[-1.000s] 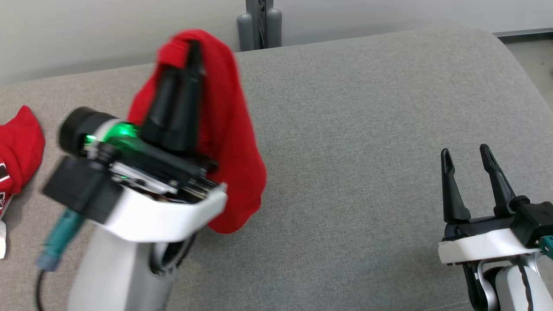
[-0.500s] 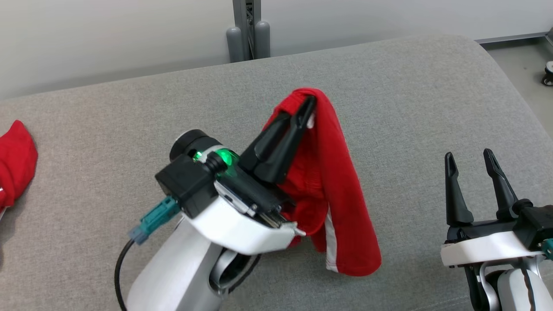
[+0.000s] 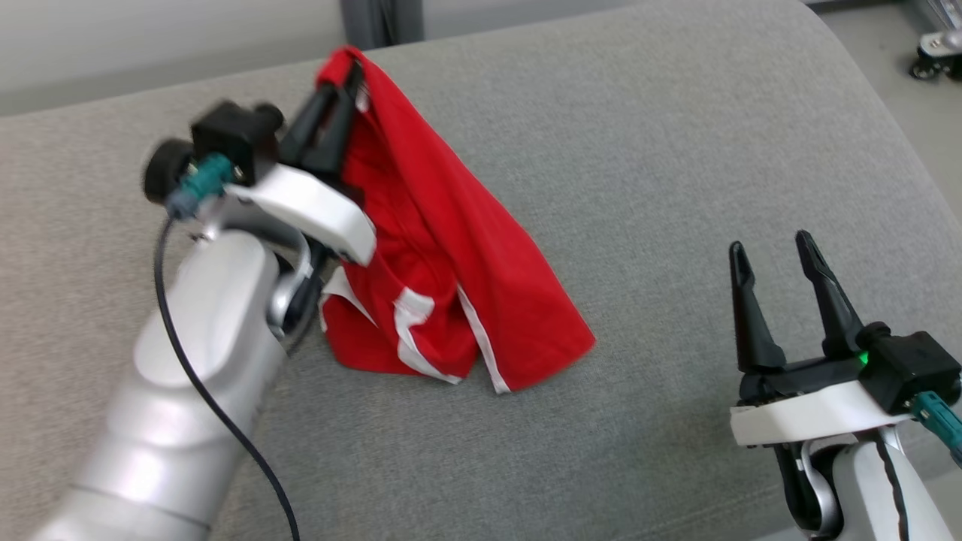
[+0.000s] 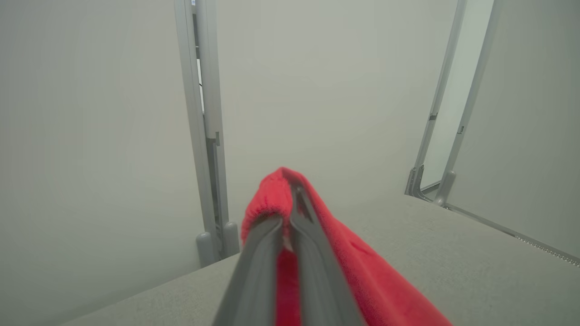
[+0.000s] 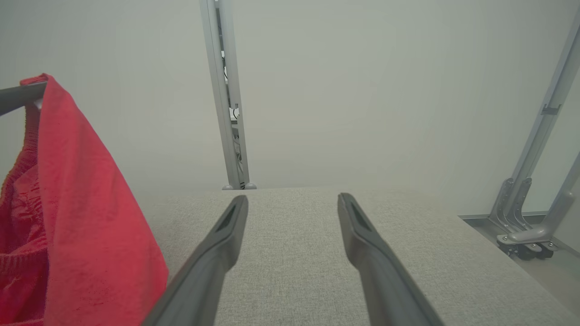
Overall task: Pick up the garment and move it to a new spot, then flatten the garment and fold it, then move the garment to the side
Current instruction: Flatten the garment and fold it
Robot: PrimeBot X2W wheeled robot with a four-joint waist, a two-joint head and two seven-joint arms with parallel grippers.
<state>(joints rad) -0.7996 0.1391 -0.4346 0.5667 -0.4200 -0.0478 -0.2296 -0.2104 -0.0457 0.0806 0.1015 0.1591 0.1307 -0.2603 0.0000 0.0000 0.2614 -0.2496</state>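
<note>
A grey fabric-covered surface [image 3: 676,150] extends across the head view from the near edge to a pale wall [image 5: 362,90] at the far side. The left forearm [image 3: 188,361], pale and with a black cable [image 3: 203,391] routed along it, is extended from the near left toward the far left of the surface.

The garment [image 3: 443,248], red with white stripes along its lower edges, is located left of centre on the surface. Its upper edge is held raised off the surface. Its lower part is rested in folds on the grey fabric and is spread toward the near right.

The left gripper [image 3: 349,71] is clamped tightly on the gathered upper hem of the garment. In the left wrist view the two fingers are seen pressed together, with red cloth pinched between them and draped over the tips.

The right gripper [image 3: 769,243] is positioned at the near right, well apart from the garment, with its fingers pointed toward the far side. Its jaws are spread wide and are empty; the grey fabric is seen through the gap in the right wrist view.

An upright metal post [image 5: 225,90] is set against the wall behind the far edge of the surface. A small wheeled foot [image 3: 930,58] is seen on the floor at the far right.
</note>
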